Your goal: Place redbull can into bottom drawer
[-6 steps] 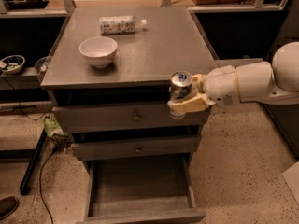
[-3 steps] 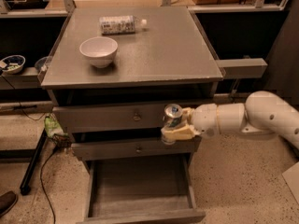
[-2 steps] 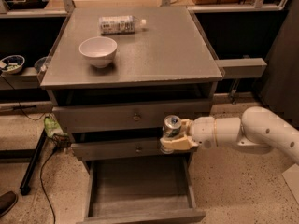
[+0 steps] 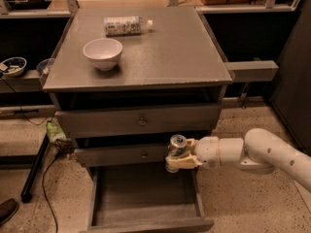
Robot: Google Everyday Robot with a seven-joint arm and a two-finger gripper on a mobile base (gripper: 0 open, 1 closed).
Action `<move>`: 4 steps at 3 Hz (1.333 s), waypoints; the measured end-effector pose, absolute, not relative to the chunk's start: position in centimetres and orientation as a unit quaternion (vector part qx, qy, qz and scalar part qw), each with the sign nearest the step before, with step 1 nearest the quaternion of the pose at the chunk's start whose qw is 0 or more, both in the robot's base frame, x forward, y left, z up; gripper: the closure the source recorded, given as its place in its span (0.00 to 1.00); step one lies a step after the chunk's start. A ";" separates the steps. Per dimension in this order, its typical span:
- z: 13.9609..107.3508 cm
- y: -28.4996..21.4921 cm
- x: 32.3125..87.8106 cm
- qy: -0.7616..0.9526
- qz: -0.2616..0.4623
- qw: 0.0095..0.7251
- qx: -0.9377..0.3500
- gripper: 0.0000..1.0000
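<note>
The redbull can stands upright in my gripper, its shiny silver top showing. My gripper is shut on the can's body and hangs in front of the middle drawer's right end, just above the back right part of the bottom drawer. That bottom drawer is pulled out, and its flat grey floor shows nothing on it. My white arm reaches in from the right.
On the cabinet top sit a white bowl and a clear plastic bottle lying on its side. The two upper drawers are closed. A black stand leg and cables lie on the floor at left.
My gripper has carried the can down from beside the top drawer to the level of the middle drawer's lower edge, over the open bottom drawer, and slightly left.
</note>
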State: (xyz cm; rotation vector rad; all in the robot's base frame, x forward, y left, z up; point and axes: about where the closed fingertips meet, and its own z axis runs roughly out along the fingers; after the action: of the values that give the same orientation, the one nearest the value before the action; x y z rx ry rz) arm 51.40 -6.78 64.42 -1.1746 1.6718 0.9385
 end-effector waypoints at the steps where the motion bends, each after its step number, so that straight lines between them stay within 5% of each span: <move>1: 64.3 -6.8 51.4 0.671 0.377 0.432 -0.471 1.00; 4: 61.6 -5.5 54.9 0.652 0.365 0.493 -0.446 1.00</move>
State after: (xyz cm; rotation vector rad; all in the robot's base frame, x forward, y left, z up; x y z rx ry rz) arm 54.89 -5.49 61.62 -1.0808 1.5813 0.8856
